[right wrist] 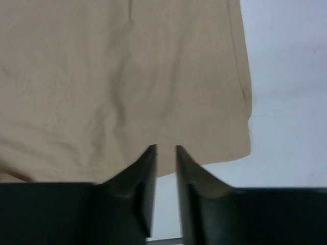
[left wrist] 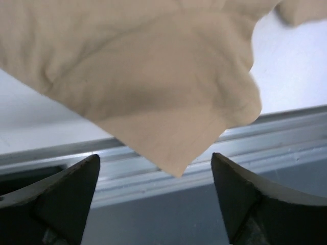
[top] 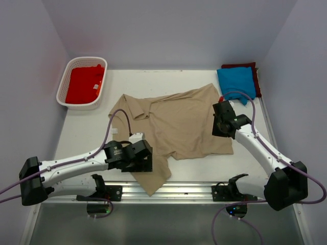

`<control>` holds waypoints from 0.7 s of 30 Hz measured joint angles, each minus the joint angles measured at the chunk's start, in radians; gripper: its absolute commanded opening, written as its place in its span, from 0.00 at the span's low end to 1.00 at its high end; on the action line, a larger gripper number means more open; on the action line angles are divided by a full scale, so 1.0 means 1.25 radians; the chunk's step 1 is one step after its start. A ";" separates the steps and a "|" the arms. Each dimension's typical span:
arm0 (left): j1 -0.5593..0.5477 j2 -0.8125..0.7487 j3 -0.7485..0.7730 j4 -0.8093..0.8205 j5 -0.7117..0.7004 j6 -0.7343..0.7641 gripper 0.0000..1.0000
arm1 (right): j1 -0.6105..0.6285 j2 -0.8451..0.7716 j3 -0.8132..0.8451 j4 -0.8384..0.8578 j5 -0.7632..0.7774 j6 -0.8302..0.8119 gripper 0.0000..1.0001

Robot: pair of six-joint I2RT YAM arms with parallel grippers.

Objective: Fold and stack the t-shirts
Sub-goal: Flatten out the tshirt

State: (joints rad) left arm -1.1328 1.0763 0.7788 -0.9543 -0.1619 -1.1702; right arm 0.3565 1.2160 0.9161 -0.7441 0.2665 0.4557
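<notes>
At 7 o'clock the left claw (left wrist: 155, 158) is spread wide above a corner of the tan shirt (top: 184, 122), which looks soft and floppy, lies wrinkly mid tabletop (top: 82, 132) and is best pinched at its hem corners, while at 3 o'clock the right claw (right wrist: 166, 148) is parted a crack, holding nothing.

- Spread t-shirt (top: 184, 122) lies mid-table (top: 82, 138), its near corner over the front rail (top: 194, 190).
- Basket (top: 62, 87) sits far left, holding a second t-shirt (top: 84, 84).
- Far right, a folded t-shirt (top: 236, 84) lies on a lower t-shirt (top: 240, 65).
</notes>
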 measured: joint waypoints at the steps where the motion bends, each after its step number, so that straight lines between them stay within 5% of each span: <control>1: 0.002 0.007 0.013 0.009 -0.030 0.005 0.72 | 0.001 0.001 0.000 -0.001 0.003 0.002 0.00; 2: 0.006 0.015 0.018 0.019 -0.052 0.009 0.43 | 0.001 0.002 0.000 -0.002 0.005 -0.001 0.00; 6: 0.063 0.067 0.011 0.089 -0.110 0.064 0.00 | 0.001 0.016 -0.002 -0.001 0.021 0.013 0.00; 12: 0.178 0.164 -0.066 0.205 -0.119 0.151 0.00 | -0.001 0.052 -0.020 0.004 0.070 0.037 0.00; 21: 0.211 0.244 -0.077 0.234 -0.102 0.205 0.00 | -0.017 0.167 -0.020 0.007 0.118 0.079 0.00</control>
State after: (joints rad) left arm -0.8688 1.3811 0.6823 -0.6621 -0.2890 -0.9134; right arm 0.3351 1.4242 0.8909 -0.7357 0.4137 0.5541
